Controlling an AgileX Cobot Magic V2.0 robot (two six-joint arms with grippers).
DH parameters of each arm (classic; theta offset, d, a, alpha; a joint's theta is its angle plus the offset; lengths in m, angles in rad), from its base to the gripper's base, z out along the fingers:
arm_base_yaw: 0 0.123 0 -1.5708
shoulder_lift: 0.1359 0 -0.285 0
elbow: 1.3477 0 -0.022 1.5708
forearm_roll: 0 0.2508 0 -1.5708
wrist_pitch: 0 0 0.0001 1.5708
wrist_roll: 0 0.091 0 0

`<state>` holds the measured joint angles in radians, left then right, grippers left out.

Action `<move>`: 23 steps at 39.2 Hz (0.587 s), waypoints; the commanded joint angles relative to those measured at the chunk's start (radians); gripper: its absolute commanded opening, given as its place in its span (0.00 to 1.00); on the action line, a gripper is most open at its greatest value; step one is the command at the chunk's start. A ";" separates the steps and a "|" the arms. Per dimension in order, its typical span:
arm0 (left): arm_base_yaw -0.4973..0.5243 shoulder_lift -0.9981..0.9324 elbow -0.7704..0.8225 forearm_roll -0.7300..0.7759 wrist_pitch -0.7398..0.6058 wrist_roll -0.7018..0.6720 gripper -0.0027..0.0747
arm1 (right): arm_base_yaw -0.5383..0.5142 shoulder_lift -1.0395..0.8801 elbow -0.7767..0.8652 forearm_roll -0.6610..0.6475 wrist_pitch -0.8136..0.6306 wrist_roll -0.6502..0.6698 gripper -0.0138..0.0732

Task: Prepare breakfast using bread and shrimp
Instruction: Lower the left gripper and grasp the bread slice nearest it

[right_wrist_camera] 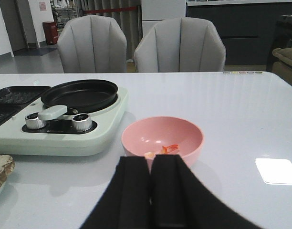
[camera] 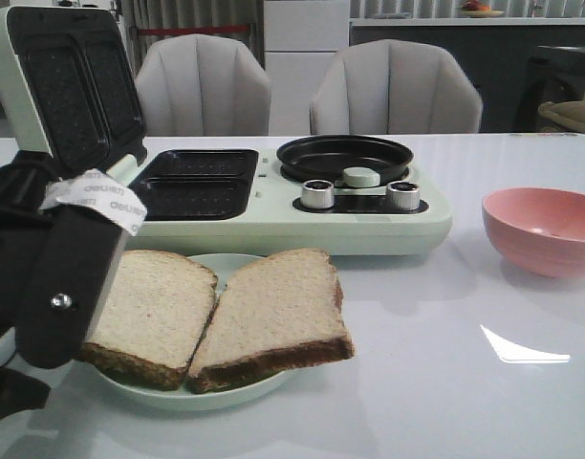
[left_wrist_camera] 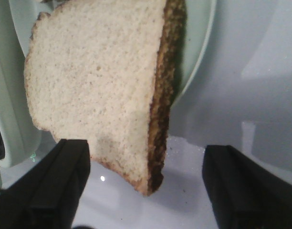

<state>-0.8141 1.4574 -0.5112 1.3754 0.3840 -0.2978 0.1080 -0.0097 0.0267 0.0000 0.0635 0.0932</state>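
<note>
Resting on a pale green plate (camera: 237,391) near the front edge of the white table (camera: 445,382): two slices of bread (camera: 273,316), tan faces up, dark crusts outward, touching along one edge.

Left gripper (left_wrist_camera: 146,186): jaws spread wide, one black finger (left_wrist_camera: 50,186) on each side of the near corner of a bread slice (left_wrist_camera: 98,90). That corner overhangs the plate rim (left_wrist_camera: 203,43) and sits between the fingers; whether either finger touches the crust cannot be told. Nothing is clamped. In the front view the left arm (camera: 54,287) stands at the left edge of the plate, partly covering the left slice.

Right gripper (right_wrist_camera: 152,191): fingers pressed together, nothing seen between them, poised just before a pink bowl (right_wrist_camera: 162,143).

Shrimp (right_wrist_camera: 169,149): small orange-pink pieces lying in the bottom of the pink bowl, which stands at the right of the table, apart from the plate.

Pale green breakfast maker (camera: 283,206): behind the plate, lid (camera: 68,81) raised at the left, two dark grill wells (camera: 192,182), a round black pan (camera: 345,158), two metal knobs (camera: 317,193) and a green knob (camera: 359,176).

Two grey chairs (camera: 393,91) beyond the table.
</note>
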 commanded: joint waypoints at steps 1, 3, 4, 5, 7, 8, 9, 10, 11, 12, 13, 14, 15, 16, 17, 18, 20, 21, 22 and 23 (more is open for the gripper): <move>-0.002 0.004 -0.040 0.036 0.008 -0.013 0.74 | -0.004 -0.022 -0.016 0.000 -0.074 -0.011 0.31; 0.006 0.018 -0.047 0.036 0.008 -0.013 0.74 | -0.004 -0.022 -0.016 0.000 -0.074 -0.011 0.31; 0.010 0.026 -0.051 0.036 0.008 -0.013 0.74 | -0.004 -0.022 -0.016 0.000 -0.074 -0.011 0.31; 0.016 0.031 -0.054 0.043 0.008 -0.013 0.74 | -0.004 -0.022 -0.016 0.000 -0.074 -0.011 0.31; 0.026 0.042 -0.064 0.054 0.008 -0.013 0.74 | -0.004 -0.022 -0.016 0.000 -0.074 -0.011 0.31; 0.027 0.046 -0.067 0.062 0.006 -0.013 0.74 | -0.004 -0.022 -0.016 0.000 -0.074 -0.011 0.31; 0.028 0.049 -0.070 0.071 0.006 -0.013 0.74 | -0.004 -0.022 -0.016 0.000 -0.074 -0.011 0.31; 0.030 0.053 -0.075 0.077 0.006 -0.013 0.74 | -0.004 -0.022 -0.016 0.000 -0.074 -0.011 0.31; 0.031 0.059 -0.080 0.079 0.006 -0.013 0.74 | -0.004 -0.022 -0.016 0.000 -0.074 -0.011 0.31; 0.033 0.064 -0.083 0.079 0.008 -0.013 0.74 | -0.004 -0.022 -0.016 0.000 -0.074 -0.011 0.31; 0.035 0.071 -0.088 0.082 0.008 -0.013 0.74 | -0.004 -0.022 -0.016 0.000 -0.074 -0.011 0.31; 0.040 0.074 -0.093 0.088 0.008 -0.013 0.74 | -0.004 -0.022 -0.016 0.000 -0.074 -0.011 0.31; 0.045 0.081 -0.098 0.089 0.008 -0.013 0.74 | -0.004 -0.022 -0.016 0.000 -0.074 -0.011 0.31; 0.047 0.086 -0.100 0.092 0.008 -0.013 0.73 | -0.004 -0.022 -0.016 0.000 -0.074 -0.011 0.31; 0.050 0.094 -0.103 0.100 0.008 -0.013 0.72 | -0.004 -0.022 -0.016 0.000 -0.074 -0.011 0.31; 0.053 0.098 -0.105 0.106 0.004 -0.013 0.71 | -0.004 -0.022 -0.016 0.000 -0.074 -0.011 0.31; 0.054 0.115 -0.107 0.123 0.002 -0.013 0.67 | -0.004 -0.022 -0.016 0.000 -0.074 -0.011 0.31; 0.054 0.120 -0.108 0.125 0.002 -0.013 0.64 | -0.004 -0.022 -0.016 0.000 -0.074 -0.011 0.31; 0.054 0.128 -0.108 0.125 0.002 -0.013 0.62 | -0.004 -0.022 -0.016 0.000 -0.074 -0.011 0.31; 0.054 0.132 -0.108 0.125 0.002 -0.013 0.59 | -0.004 -0.022 -0.016 0.000 -0.074 -0.011 0.31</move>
<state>-0.7618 1.5983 -0.5947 1.4715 0.3755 -0.2987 0.1080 -0.0097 0.0267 0.0000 0.0635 0.0932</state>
